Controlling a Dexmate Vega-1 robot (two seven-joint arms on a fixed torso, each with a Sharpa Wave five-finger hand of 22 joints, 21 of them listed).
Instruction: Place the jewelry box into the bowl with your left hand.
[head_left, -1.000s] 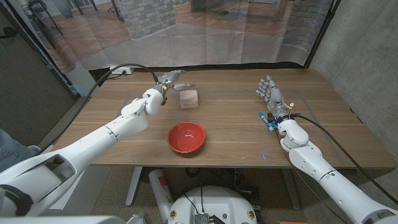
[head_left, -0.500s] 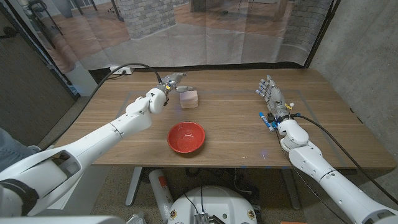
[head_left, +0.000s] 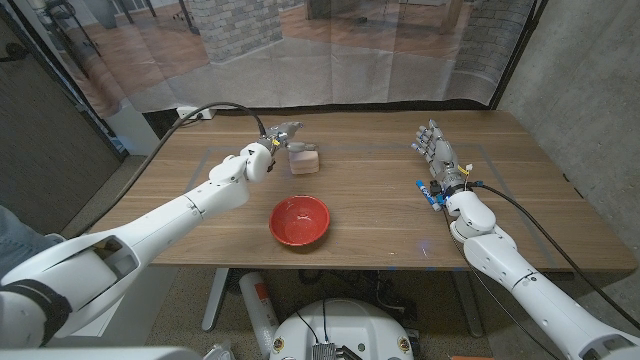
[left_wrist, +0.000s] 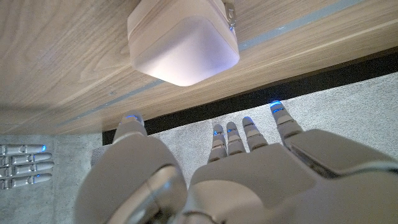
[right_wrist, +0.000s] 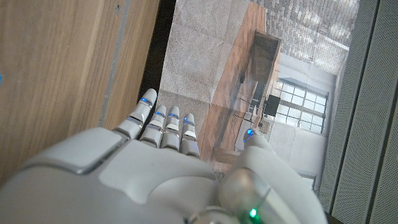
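Left hand (head_left: 281, 134) hovers, fingers spread and ungrasping, beside jewelry box (head_left: 304, 157); bowl (head_left: 299, 219) well apart.

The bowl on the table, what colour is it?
The bowl is red, inside and out; the head view shows it best.

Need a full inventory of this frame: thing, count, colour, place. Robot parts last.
jewelry box: 1, pale pink, just left of the table's middle, beyond the bowl
bowl: 1, red, near the table's middle, empty
table: 1, brown wood, under everything
cable: 2, black, one at each arm
left robot hand: 1, grey-white, fingers apart, over the jewelry box, not gripping it
right robot hand: 1, grey-white, fingers apart, holding nothing, right part of the table
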